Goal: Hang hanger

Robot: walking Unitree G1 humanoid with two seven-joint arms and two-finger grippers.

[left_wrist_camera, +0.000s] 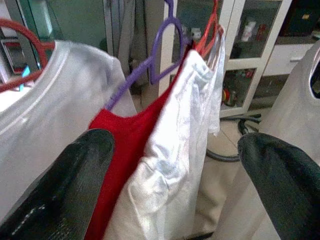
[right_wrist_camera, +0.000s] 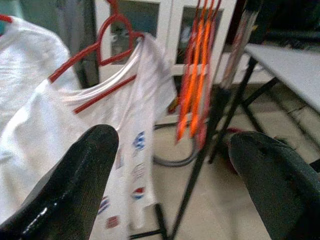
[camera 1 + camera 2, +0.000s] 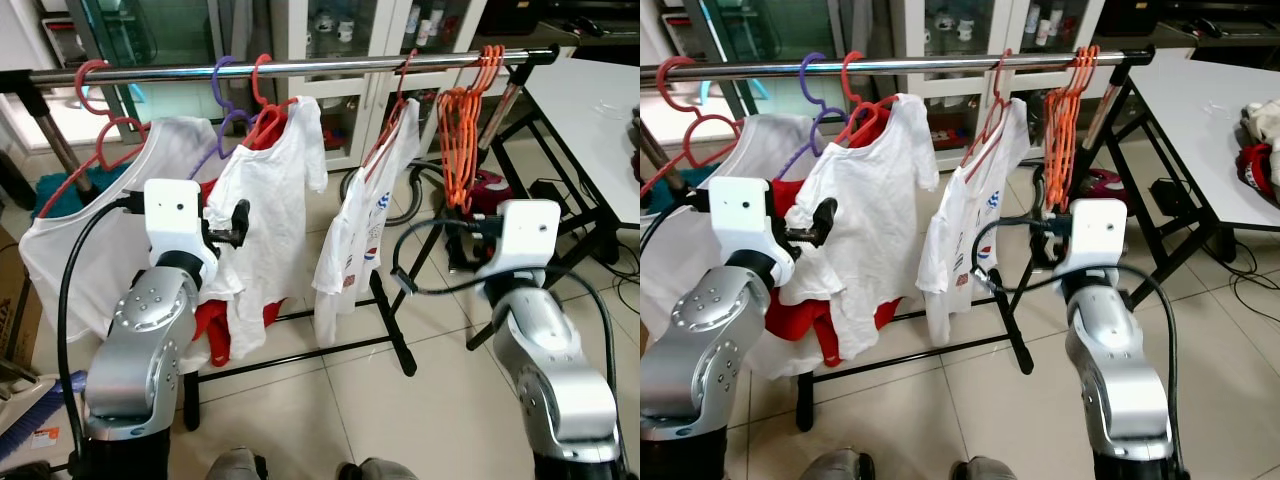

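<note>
a metal rail (image 3: 300, 68) of a black-framed clothes rack is seen across the room, with garments hung along it. a bunch of empty orange hangers (image 3: 462, 130) is hung near the rail's right end, next to a white shirt with printed marks (image 3: 352, 240) on a red hanger (image 2: 102, 50). toward the middle, a white t-shirt (image 3: 268, 230) on a red hanger is hung just beside a red garment (image 1: 125, 150) on a purple hanger (image 1: 155, 65); a further white garment (image 3: 90, 250) is hung at the left on a pink hanger (image 3: 100, 120).

the left gripper (image 1: 175, 175) is held up before the red garment and the white t-shirt, its fingers (image 1: 65, 185) spread apart with nothing between them. the right gripper (image 2: 175, 175) is raised before the printed shirt and the orange hangers, its fingers (image 2: 75, 185) likewise spread and empty. a white tabletop (image 3: 590, 120) is seen at the right.
</note>
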